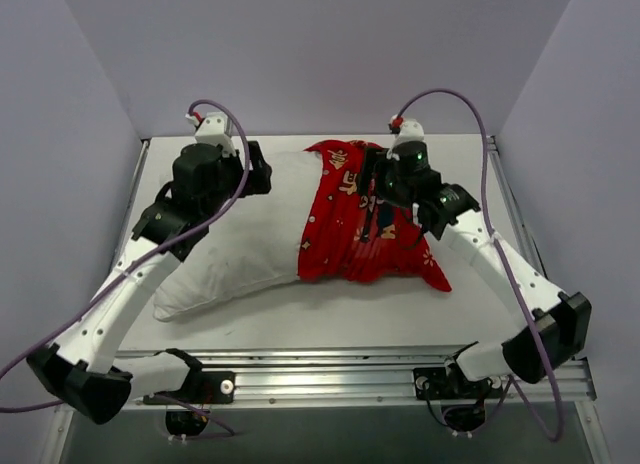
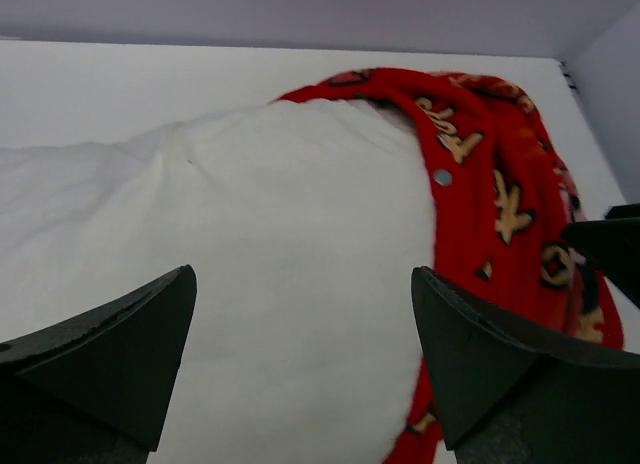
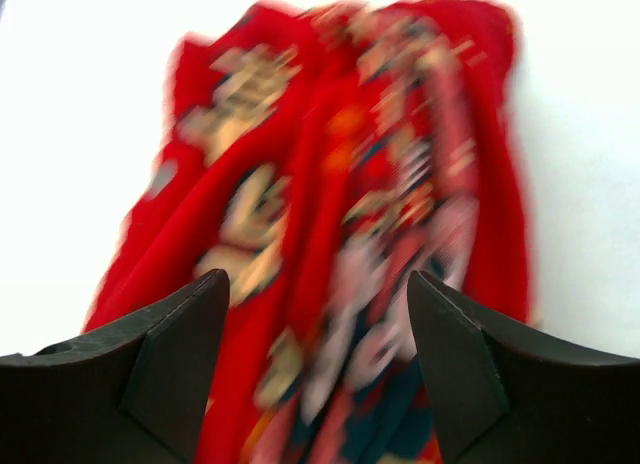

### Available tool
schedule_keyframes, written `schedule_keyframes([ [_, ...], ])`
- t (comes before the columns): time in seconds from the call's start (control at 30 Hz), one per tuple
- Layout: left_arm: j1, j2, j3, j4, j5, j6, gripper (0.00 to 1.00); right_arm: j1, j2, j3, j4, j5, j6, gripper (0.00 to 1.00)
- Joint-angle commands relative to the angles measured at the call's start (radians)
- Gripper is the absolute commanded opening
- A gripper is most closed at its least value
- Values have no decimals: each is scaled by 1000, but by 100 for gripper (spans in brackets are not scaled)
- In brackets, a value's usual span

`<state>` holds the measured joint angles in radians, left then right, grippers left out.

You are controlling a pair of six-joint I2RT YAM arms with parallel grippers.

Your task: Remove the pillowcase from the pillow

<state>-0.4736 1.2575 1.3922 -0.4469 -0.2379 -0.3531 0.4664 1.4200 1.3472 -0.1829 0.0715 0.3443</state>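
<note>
on the table (image 1: pixel 330 319), the pillowcase (image 1: pixel 362 234) covers only the right end of the pillow (image 1: pixel 235 249). the left gripper (image 2: pixel 302 284) hangs over bare pillow and the right gripper (image 3: pixel 318 284) over the red fabric, both with fingers spread, gripping nothing.

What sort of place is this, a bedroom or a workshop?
Probably a robot test booth, not a home: a left arm and right arm bolted to a metal rail, plain walls boxing in a white table, and just a pillow partly out of its pillowcase.

White arms (image 1: pixel 130 284), black joints (image 1: pixel 200 179), purple cables (image 1: pixel 445 91)
</note>
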Motion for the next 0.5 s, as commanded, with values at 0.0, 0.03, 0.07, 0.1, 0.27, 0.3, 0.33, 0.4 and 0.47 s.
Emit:
schedule_keyframes([
  [0.0,-123,-137,-91,-71,-95,-53,97,136,-119,-145,14,147,48,68],
  [0.03,-141,-157,-163,-110,-118,-82,97,164,-136,-176,11,169,73,68],
  [0.07,-160,-171,-201,-124,-130,-108,97,213,-165,-209,11,184,87,68],
  [0.1,-180,-197,-243,-136,-142,-151,97,233,-176,-274,20,197,108,68],
  [0.27,-184,-167,-450,-90,-152,-253,97,271,-155,-410,120,201,139,68],
  [0.3,-181,-150,-456,-55,-159,-253,97,268,-141,-416,140,209,134,68],
  [0.33,-174,-129,-456,-35,-178,-247,97,267,-121,-408,155,214,112,68],
  [0.4,-158,-60,-431,23,-186,-215,97,259,-57,-384,174,235,81,68],
  [0.47,-108,5,-380,72,-164,-175,97,249,12,-327,224,252,33,68],
])
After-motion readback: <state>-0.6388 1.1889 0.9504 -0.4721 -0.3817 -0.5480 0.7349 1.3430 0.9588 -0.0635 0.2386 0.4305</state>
